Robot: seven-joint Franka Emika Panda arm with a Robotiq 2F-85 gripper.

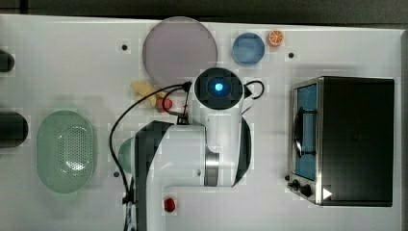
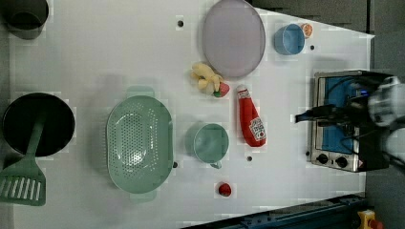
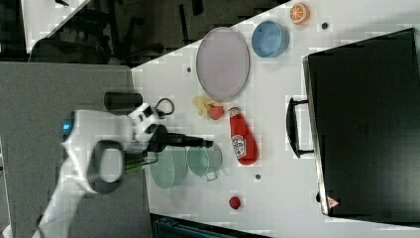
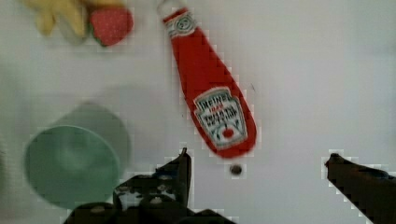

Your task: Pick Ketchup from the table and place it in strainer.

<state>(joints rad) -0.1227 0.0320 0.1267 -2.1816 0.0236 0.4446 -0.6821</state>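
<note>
ketchup point(image 2: 250, 118): red squeeze bottle, glossy plastic, tapers to narrow neck with white cap, white label on the wide end; lies flat on the white table point(image 2: 95, 57), just beside the cup, near the strawberry by its cap; not in the strainer
strainer point(image 2: 139, 141): pale mint oval plastic basket, dotted perforated bottom, tab handles at both ends; well apart from the ketchup, with the cup between them
cup point(image 2: 210, 142): round darker green, smooth, small side handle
gripper point(image 4: 257, 161): two dark fingers point(image 4: 183, 168) spread wide, nothing between them; in the wrist view the bottle's wide end sits near the gap, not touching
plate point(image 2: 233, 37): round, matte grey-lilac, flat
bowl point(image 2: 289, 39): small, blue, round
oven point(image 1: 344, 140): black box, metal front, blue-tinted door, dark knobs
strawberry point(image 4: 110, 19): red, dotted, touching a yellow lumpy item cut off by the wrist view's edge
hidden: in the top view the white arm point(image 1: 192, 149) covers the ketchup and most of the cup; spatula point(image 2: 26, 179) slotted, green, its handle resting on a black pan
</note>
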